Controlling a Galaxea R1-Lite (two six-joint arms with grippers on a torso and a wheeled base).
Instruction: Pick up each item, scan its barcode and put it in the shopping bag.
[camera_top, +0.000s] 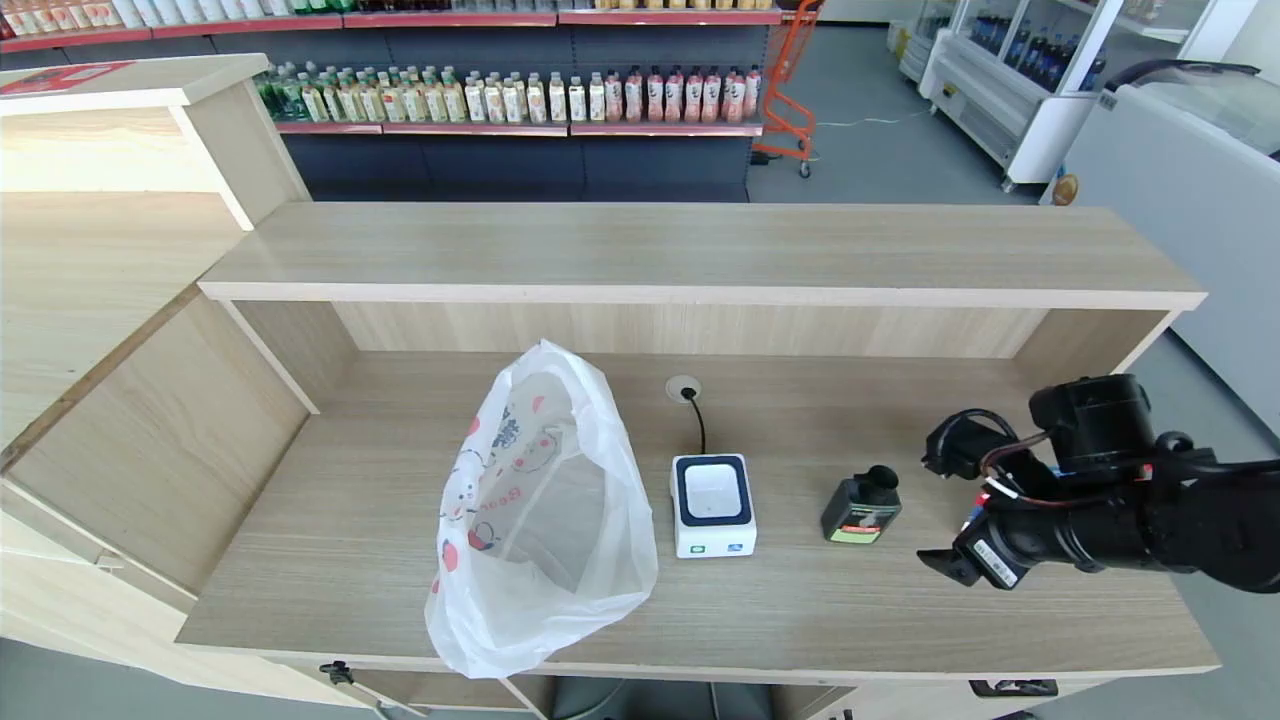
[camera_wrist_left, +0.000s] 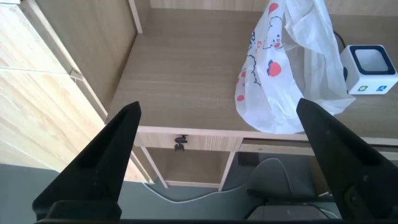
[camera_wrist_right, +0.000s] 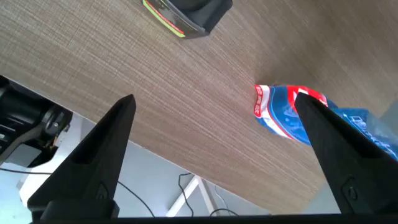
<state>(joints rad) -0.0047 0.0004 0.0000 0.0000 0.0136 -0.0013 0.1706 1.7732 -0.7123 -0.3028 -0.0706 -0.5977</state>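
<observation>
The right claw (camera_wrist_right: 217, 163) is hanging over the right end of the counter (camera_top: 900, 620) with its two fingers (camera_wrist_right: 93, 168) spread wide and nothing between them. The right arm (camera_top: 1120, 510) is coming in from the right side, lying nearly level above the wood, with the wrist turned toward the middle of the counter. In the right wrist view, bare wood is showing between the fingers. A blue and red packet (camera_wrist_right: 283, 112) is lying on the wood close to one finger, which is partly covering it. The small dark bottle (camera_top: 862, 505), with a black cap and a green and red label, is resting on the counter just beyond the claw, between the arm and the scanner (camera_top: 712, 503). The bottle is upright.

The left claw (camera_wrist_left: 214, 163) is also standing open and is holding nothing. It is hanging off the near left edge of the counter, facing its front edge.

The white shopping bag (camera_top: 545, 510), printed with red figures, is standing open on the counter just beside the scanner, on its left. A black cable (camera_top: 698, 420) is running from the scanner to a hole in the counter behind it.
</observation>
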